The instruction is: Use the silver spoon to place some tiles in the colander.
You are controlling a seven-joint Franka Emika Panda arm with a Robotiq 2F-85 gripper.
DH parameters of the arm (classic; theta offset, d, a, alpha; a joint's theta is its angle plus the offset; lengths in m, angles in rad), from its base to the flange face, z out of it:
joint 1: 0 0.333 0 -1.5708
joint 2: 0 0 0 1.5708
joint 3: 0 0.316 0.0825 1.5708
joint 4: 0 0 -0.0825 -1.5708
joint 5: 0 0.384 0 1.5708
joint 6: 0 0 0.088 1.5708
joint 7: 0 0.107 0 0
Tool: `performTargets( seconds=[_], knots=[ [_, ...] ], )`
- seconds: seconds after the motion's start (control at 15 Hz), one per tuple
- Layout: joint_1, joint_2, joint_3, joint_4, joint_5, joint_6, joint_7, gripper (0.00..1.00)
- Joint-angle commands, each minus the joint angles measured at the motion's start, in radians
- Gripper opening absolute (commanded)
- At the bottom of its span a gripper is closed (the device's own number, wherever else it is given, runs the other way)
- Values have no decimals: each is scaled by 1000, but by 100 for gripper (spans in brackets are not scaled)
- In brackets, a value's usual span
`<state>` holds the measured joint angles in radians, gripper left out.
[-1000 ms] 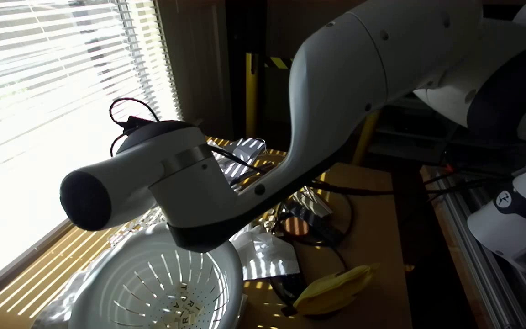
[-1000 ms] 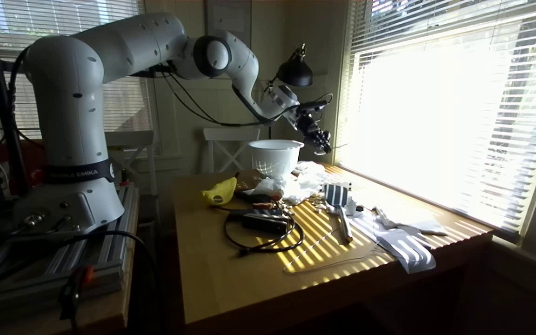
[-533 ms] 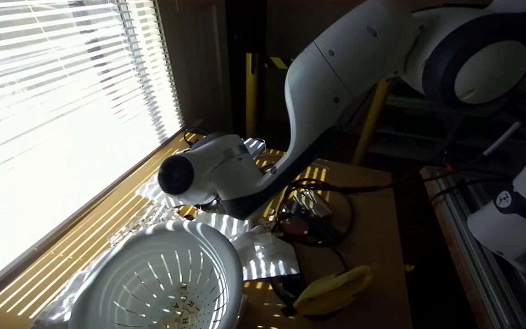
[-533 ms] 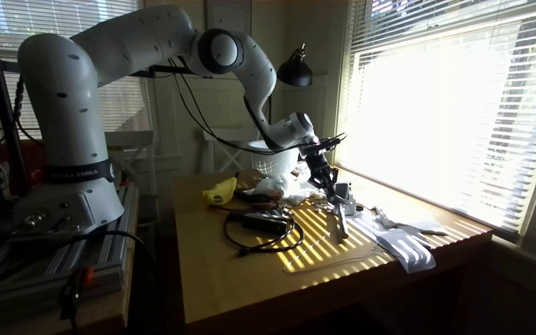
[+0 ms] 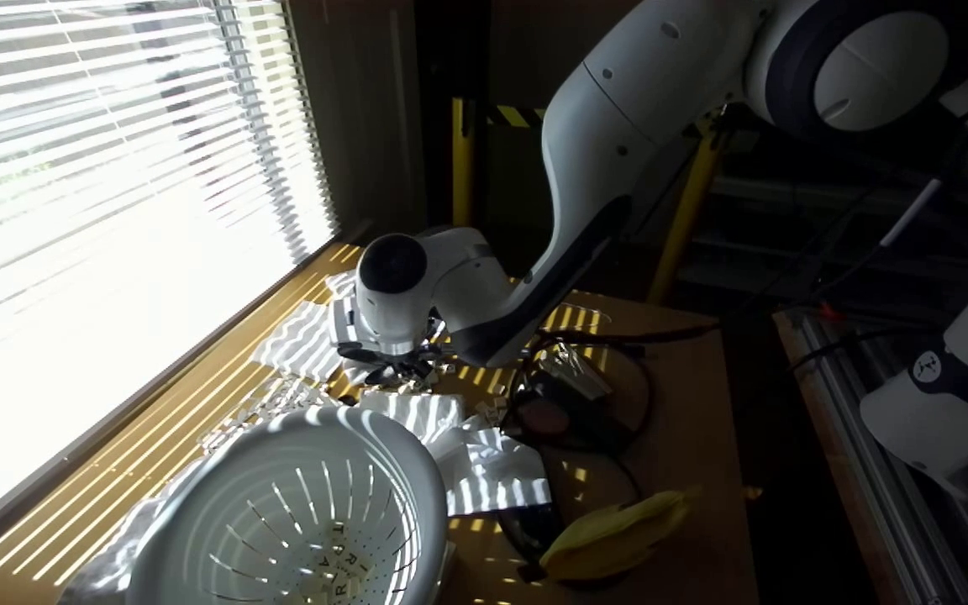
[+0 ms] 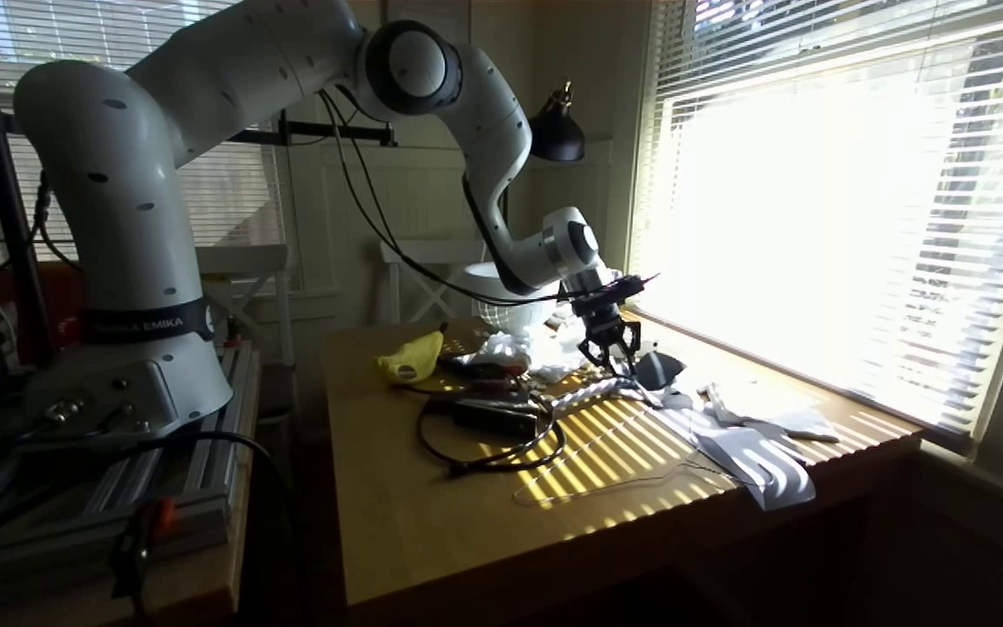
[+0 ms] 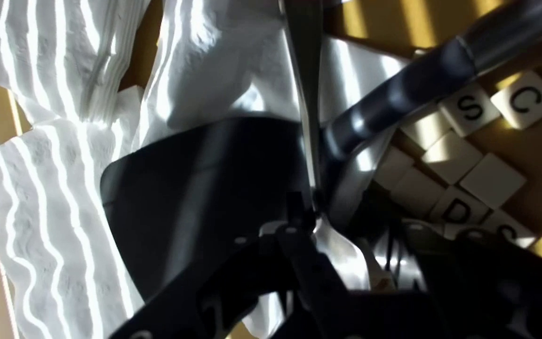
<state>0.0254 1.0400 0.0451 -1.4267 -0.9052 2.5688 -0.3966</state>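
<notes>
The white colander stands on the table and also shows in an exterior view; several letter tiles lie inside it. More loose tiles lie right of my gripper in the wrist view. My gripper is low over the table, beyond the colander in an exterior view. Its fingers look apart, also in an exterior view. The silver spoon passes between the fingers, close to the left fingertip, with its bowl toward the gripper; contact is hard to tell. Part of the bowl is hidden.
A black spatula lies under the spoon and also shows in an exterior view. White sheets lie beside it. A cable coil with a black box and a yellow banana-shaped object are nearer the base. A window borders the table.
My gripper has moved away from above the colander and down to the tiles and spatula. The spatula has swung round, its handle now pointing toward the cable coil. The colander has not moved.
</notes>
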Motion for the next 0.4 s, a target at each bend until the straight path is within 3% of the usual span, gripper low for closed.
performTargets(
  seconds=[0.0, 0.2, 0.27, 0.33],
  knots=[
    [-9, -98, 21, -136, 17, 148, -4, 69],
    [85, -223, -42, -237, -46, 221, 100, 90],
    [41, -100, -14, -111, 5, 202, 15, 96],
    [57, -126, -18, -126, 5, 200, 24, 79]
  ],
)
